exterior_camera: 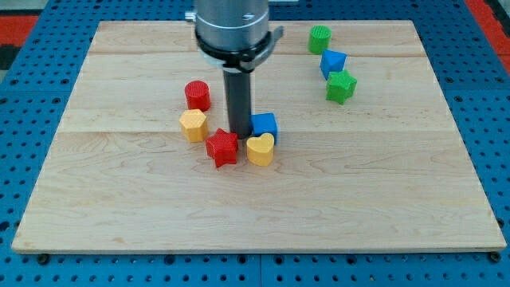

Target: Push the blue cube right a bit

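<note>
The blue cube (264,125) sits near the board's middle, just above a yellow heart block (260,149). My tip (239,134) is down on the board, touching the cube's left side. A red star block (222,147) lies just below-left of my tip. A yellow hexagon block (193,125) and a red cylinder (198,95) lie further to the left. The rod (238,100) hides the board right behind it.
At the view's upper right stand a green cylinder (319,38), a second blue block (332,62) and a green star block (341,86). The wooden board (119,207) lies on a blue pegboard (32,40).
</note>
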Available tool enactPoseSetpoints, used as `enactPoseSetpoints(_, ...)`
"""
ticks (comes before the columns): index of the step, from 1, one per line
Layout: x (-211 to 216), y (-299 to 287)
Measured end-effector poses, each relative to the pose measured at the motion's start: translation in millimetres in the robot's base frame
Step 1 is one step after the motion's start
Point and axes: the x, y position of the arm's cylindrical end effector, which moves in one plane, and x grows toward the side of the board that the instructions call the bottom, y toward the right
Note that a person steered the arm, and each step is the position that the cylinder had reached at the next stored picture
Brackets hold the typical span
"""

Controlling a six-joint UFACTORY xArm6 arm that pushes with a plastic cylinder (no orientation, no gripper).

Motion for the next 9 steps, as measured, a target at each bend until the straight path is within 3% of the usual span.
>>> enactPoseSetpoints(3, 0.9, 53.9)
enactPoseSetpoints(9, -12.7, 106.5)
